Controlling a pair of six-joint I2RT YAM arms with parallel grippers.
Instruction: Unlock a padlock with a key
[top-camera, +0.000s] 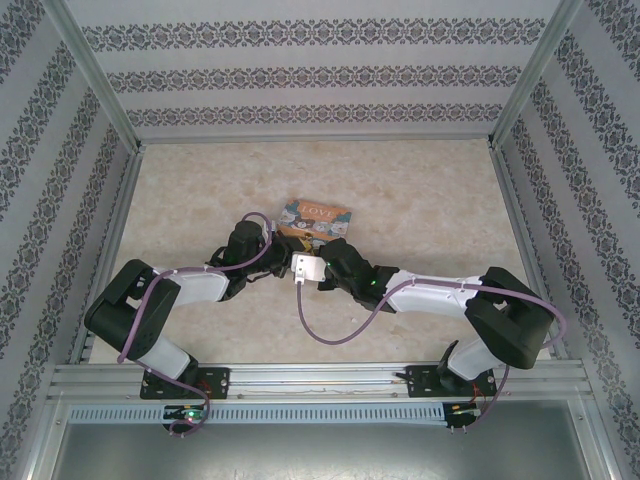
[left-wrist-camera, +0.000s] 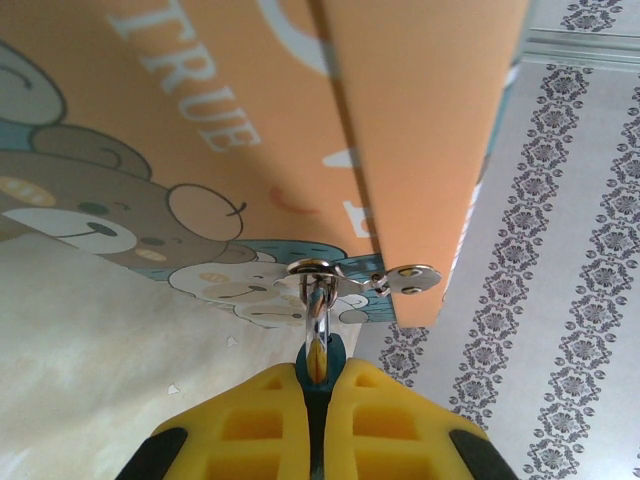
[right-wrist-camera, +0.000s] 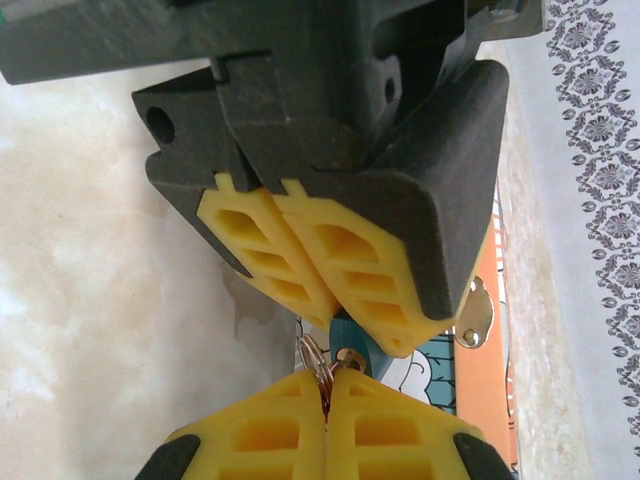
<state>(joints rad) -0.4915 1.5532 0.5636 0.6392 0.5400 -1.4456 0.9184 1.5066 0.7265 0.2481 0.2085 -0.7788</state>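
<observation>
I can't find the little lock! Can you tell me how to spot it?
Find the colourful teddy-bear tin in the middle of the table. At its near edge, the left gripper pinches the padlock, hooked through the tin's clasp. It is tiny, with a teal body and shiny silver loop, unlike the big tin.

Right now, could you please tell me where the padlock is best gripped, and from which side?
Grip the padlock by its teal body, across the flat faces, coming from the side away from the LOVE tin. Its shackle is threaded through the tin's hasp ring, so only the body sticks out clear; the left gripper pinches it just so.
</observation>
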